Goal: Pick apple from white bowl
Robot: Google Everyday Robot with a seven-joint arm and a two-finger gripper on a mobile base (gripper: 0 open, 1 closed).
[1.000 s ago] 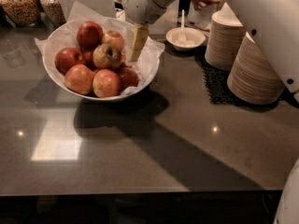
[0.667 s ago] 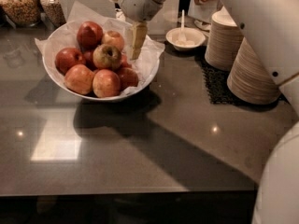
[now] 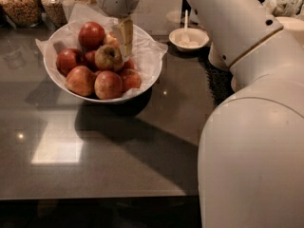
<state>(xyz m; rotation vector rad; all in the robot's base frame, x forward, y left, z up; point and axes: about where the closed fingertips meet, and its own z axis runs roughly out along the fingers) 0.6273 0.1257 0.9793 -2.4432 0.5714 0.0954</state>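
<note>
Countertop (image 3: 118,151): gripper (image 3: 124,38) beside apple (image 3: 107,57) amid red apples (image 3: 108,85)

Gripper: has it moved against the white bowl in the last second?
Yes. The gripper has shifted left, from near the right rim of the white bowl to just beside the apple.

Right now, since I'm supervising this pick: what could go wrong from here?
1. The hand hangs in the white bowl close beside the apple, which rests on top of red apples. A nudge might roll it away.
2. The crinkled paper liner could snag.
</note>
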